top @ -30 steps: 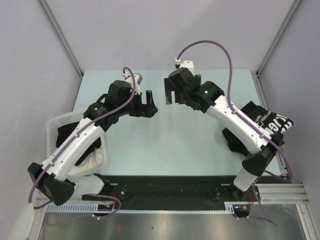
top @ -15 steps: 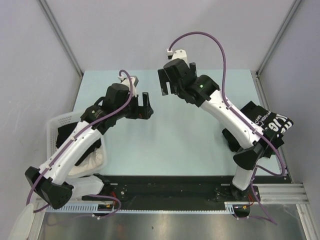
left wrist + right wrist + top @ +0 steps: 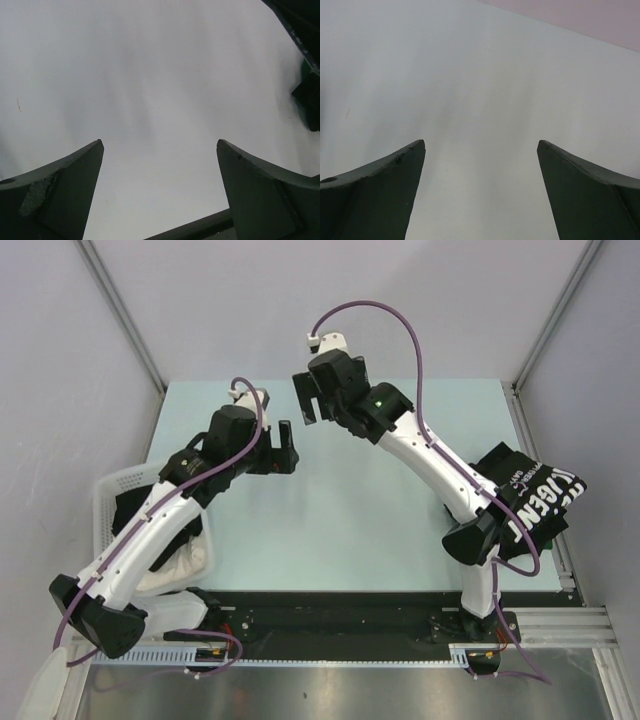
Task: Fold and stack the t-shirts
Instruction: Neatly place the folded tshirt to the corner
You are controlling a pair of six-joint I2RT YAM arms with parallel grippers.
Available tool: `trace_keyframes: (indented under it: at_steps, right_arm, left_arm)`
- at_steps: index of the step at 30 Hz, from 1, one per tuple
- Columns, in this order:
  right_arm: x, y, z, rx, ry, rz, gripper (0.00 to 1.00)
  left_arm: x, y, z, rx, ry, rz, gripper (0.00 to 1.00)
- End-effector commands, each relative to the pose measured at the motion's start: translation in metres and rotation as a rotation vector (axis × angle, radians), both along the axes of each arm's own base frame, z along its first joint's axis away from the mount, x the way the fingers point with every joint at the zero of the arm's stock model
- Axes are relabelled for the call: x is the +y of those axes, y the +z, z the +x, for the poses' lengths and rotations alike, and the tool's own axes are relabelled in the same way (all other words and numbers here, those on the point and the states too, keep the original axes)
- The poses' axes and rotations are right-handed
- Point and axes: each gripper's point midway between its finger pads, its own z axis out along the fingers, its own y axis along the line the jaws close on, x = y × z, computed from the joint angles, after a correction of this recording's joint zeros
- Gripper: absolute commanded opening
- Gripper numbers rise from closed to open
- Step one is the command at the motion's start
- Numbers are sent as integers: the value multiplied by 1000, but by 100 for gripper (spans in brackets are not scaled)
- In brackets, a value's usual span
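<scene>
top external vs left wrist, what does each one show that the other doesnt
Only the top external view shows both arms whole, the whole right gripper, the white basket at the table's left edge, and the black lettered t-shirt at its right edge. Only the left wrist view shows a pale scuffed patch on one of its fingers. Both show the left gripper open and empty over the bare table.

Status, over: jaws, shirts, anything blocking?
Left gripper and right gripper: jaws open, empty, above the table. Lettered black t-shirt at right edge, not gripped. No obstruction seen.
</scene>
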Motion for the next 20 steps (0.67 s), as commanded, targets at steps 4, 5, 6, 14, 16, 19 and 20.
trace_keyframes:
  at_steps: [4, 5, 6, 14, 16, 19, 20]
  right_arm:
    - [23, 42, 6, -98, 71, 107, 100]
    - [25, 42, 7, -99, 75, 111, 100]
    - [29, 38, 7, -91, 81, 116, 100]
    - [31, 35, 7, -86, 81, 118, 100]
    - [31, 37, 5, -92, 83, 125, 99]
    - [29, 36, 5, -92, 80, 120, 100]
    - [27, 36, 5, -94, 72, 113, 100]
  left_arm:
    - [27, 40, 10, -128, 103, 10, 100]
    - [27, 40, 10, -129, 104, 11, 100]
    - [27, 40, 10, -126, 105, 13, 100]
    - [25, 26, 9, -79, 97, 20, 100]
    - [26, 23, 7, -69, 96, 26, 99]
    - [28, 20, 7, -69, 103, 32, 99]
    - [29, 20, 6, -71, 106, 33, 100]
